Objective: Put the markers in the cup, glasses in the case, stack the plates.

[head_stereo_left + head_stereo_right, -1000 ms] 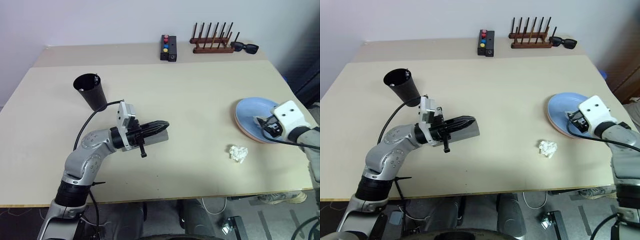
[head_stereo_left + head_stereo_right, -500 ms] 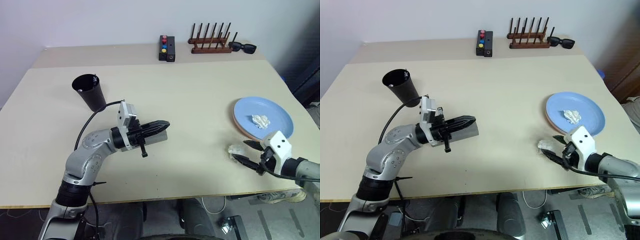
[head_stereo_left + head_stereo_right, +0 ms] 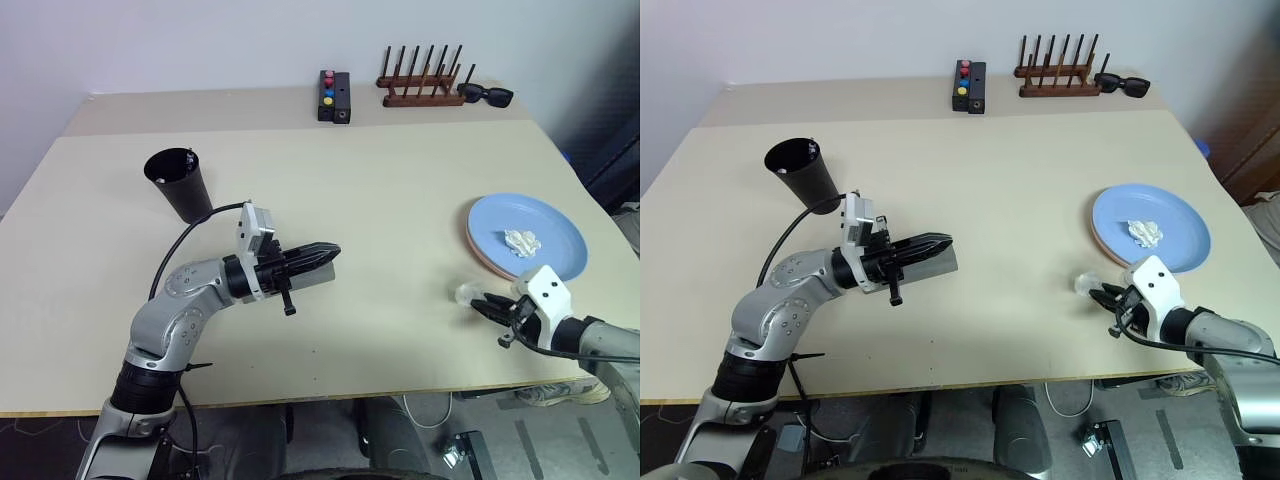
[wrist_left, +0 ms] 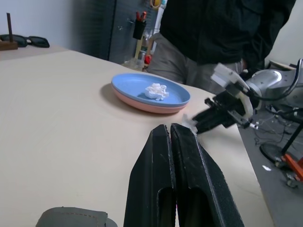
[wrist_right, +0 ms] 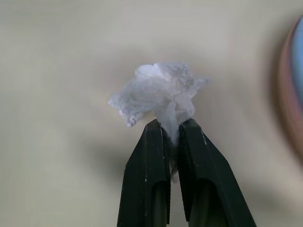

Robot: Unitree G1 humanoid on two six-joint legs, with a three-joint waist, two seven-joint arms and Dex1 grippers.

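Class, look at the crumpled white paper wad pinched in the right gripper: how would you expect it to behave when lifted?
The crumpled white paper wad probably weighs almost nothing, being thin and translucent. It looks soft and may squash or tear, since the right gripper pinches one thin fold. Irregular creases suggest it won't roll.

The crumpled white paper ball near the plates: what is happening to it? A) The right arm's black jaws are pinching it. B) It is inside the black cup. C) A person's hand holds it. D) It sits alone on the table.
A: in the right wrist view the right gripper has its jaws closed on the crumpled white paper ball, just above the beige table, beside the stacked light blue and salmon pink plates.
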